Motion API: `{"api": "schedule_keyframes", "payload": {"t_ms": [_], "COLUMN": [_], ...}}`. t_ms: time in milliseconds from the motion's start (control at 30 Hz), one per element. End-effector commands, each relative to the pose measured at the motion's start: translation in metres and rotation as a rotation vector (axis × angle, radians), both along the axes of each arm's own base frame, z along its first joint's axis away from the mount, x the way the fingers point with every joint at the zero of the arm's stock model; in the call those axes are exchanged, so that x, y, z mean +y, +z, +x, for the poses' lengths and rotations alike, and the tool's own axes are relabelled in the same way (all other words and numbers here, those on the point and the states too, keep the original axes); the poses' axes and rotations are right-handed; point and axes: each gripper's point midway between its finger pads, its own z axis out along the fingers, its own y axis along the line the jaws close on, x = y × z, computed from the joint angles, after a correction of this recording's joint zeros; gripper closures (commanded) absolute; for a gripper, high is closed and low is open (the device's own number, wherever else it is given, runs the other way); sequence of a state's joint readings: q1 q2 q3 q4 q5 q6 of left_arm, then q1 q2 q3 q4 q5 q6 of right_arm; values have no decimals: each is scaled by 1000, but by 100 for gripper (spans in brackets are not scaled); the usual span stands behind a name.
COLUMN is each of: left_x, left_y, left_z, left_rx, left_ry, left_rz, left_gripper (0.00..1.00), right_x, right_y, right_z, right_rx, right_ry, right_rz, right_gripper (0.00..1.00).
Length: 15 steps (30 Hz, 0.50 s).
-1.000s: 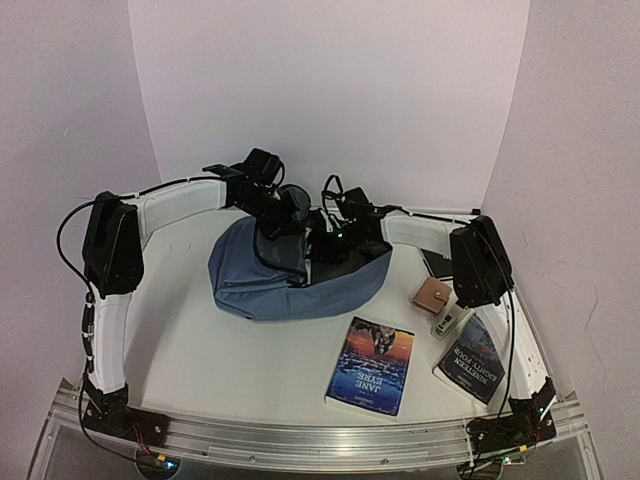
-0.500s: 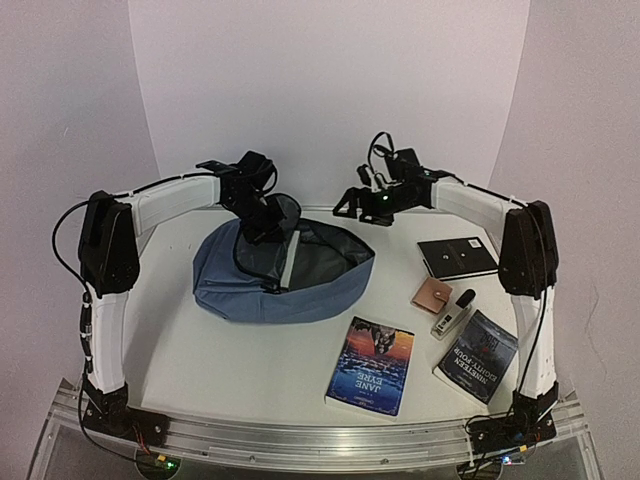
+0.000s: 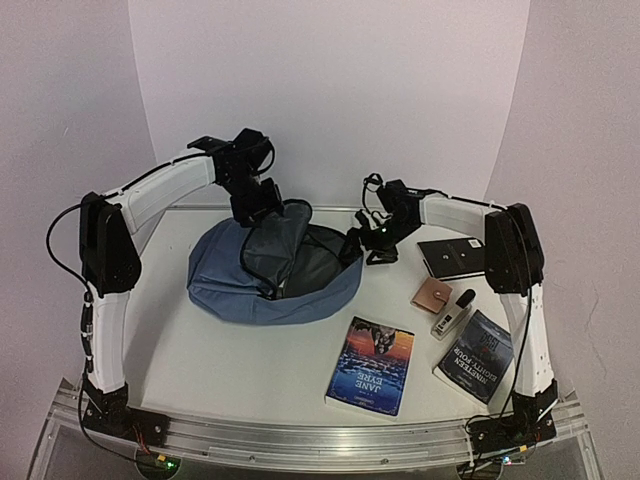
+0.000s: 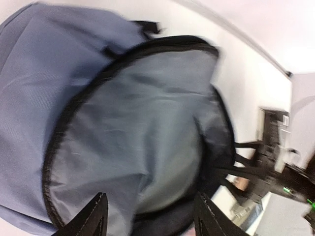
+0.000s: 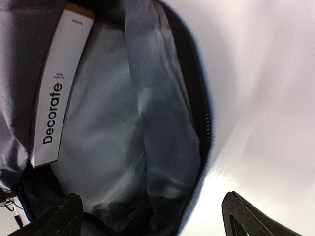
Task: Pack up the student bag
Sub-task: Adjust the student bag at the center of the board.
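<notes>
Lifting the released, empty left end effector (image 4: pixel 151 199) off the flap (image 4: pixel 133 128) and the equally released right end effector (image 5: pixel 151 196) from the right rim (image 5: pixel 199 108), avoid snagging the student bag (image 3: pixel 225 285) lying left of centre on the bench (image 3: pixel 200 370).

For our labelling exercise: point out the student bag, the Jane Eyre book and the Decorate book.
student bag (image 3: pixel 228 292): top view, blue outer fabric, near side.
Jane Eyre book (image 3: pixel 371 366): top view, middle of cover.
Decorate book (image 5: pixel 58 105): right wrist view, white spine, inside the bag.
</notes>
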<state>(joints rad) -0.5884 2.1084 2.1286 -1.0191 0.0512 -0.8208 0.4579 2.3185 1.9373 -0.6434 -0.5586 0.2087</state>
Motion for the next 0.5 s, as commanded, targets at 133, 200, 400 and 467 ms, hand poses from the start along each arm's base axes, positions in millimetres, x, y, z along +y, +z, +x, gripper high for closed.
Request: {"api": "schedule_keyframes", "payload": {"t_ms": [133, 200, 400, 467], "left_x": [-84, -98, -110, -107], "left_y": [21, 5, -45, -57], "left_z": [-14, -15, -24, -27], "left_rx": [-20, 14, 115, 134], "left_ry": [-247, -259, -275, -274], "left_rz": [-117, -134, -103, -73], "left_gripper": [54, 57, 60, 56], "right_x": [9, 14, 17, 19], "right_y": [-17, -15, -9, -3], "right_z": [-3, -7, -12, -14], "right_rx": [86, 103, 124, 125], "right_ry": [-11, -4, -2, 6], "right_rz": [37, 59, 88, 103], "right_gripper": [19, 31, 65, 77]}}
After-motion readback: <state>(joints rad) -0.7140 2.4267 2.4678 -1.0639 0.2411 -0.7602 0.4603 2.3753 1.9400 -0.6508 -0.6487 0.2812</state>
